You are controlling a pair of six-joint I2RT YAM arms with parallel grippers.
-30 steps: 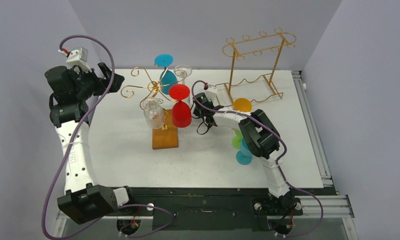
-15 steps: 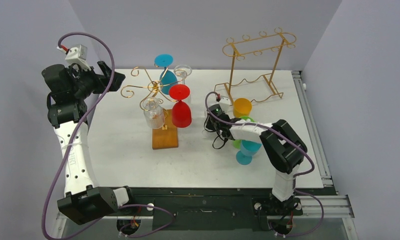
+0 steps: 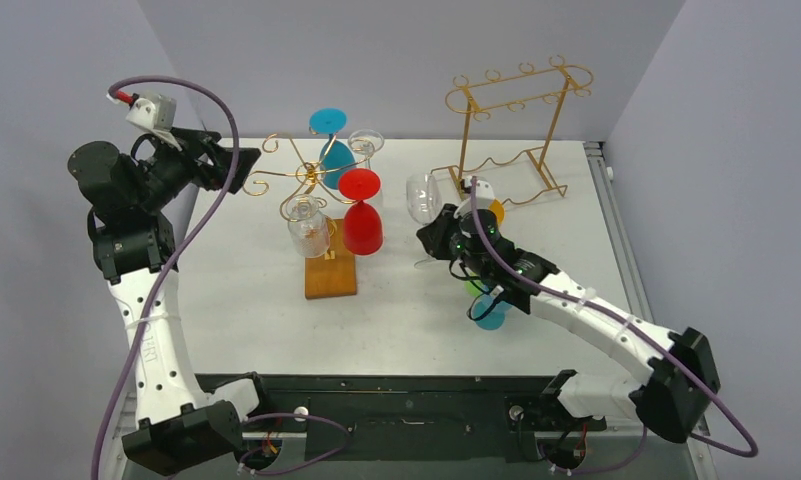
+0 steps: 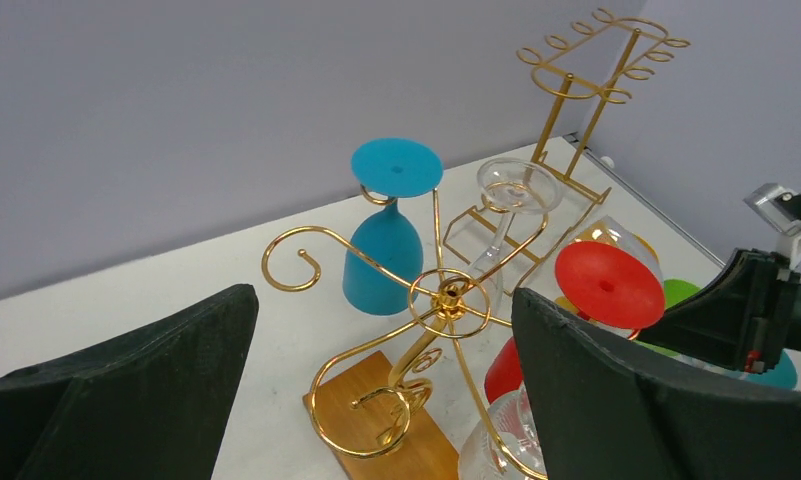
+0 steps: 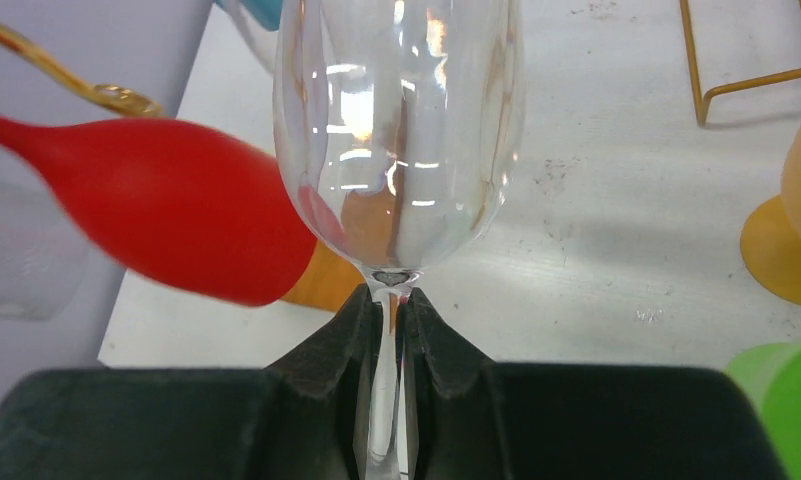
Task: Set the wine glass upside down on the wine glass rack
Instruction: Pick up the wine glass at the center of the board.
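2 arms (image 3: 141, 350): white link shells (image 3: 586, 315), black joint housings (image 3: 676, 385), purple cable (image 3: 238, 145) along each, black tool fingers (image 4: 616, 400), white wrist camera block (image 3: 154, 108) with red plug (image 3: 126, 97).

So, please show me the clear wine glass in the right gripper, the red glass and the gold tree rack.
clear wine glass (image 5: 401, 130), right wrist view, on its bowl.
red glass (image 3: 363, 232), top view, on its bowl.
gold tree rack (image 3: 331, 275), top view, on its wooden base.

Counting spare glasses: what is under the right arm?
A green glass and a blue glass show from beneath the right arm. The arm covers most of both, so whether they stand upright cannot be told.
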